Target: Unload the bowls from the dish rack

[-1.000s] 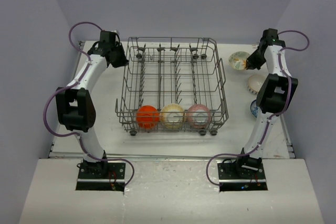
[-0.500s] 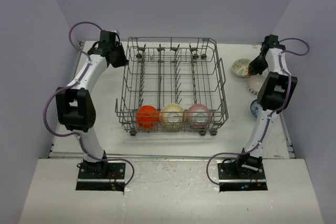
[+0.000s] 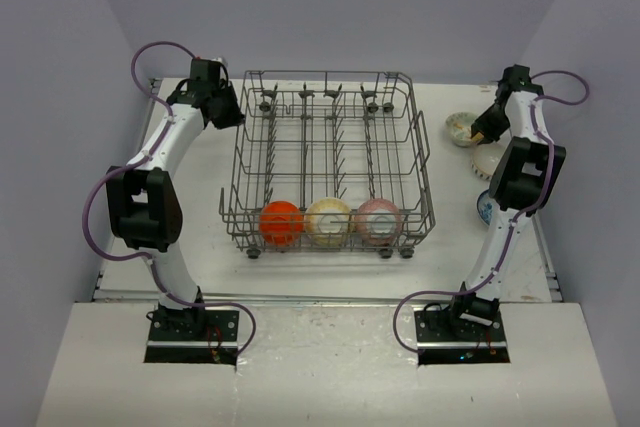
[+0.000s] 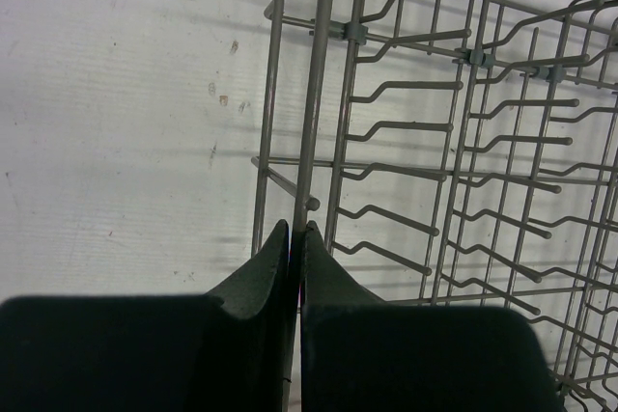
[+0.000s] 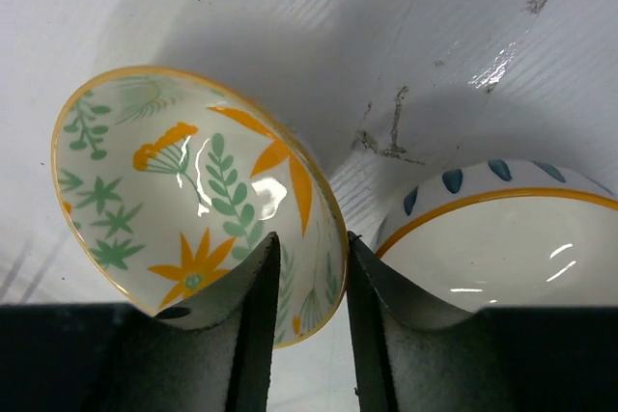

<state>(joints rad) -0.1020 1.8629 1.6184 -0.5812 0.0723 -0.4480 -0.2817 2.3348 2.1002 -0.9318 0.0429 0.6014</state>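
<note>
We record the right gripper [image 5: 311, 243] astride the rim of the tilted floral bowl [image 5: 174, 209], jaws parted, with a blue-marked bowl [image 5: 502, 248] just beside it on the white table [image 5: 241, 7].

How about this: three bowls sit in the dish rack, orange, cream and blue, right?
Not quite: the top external view shows the third is a pink bowl, not blue. The dish rack does hold three, with the orange bowl and cream bowl beside it.

Glossy glazed floral bowl [image 5: 174, 200], metal wire dish rack [image 4: 316, 94], matt black fingers [image 5: 241, 335]
</note>
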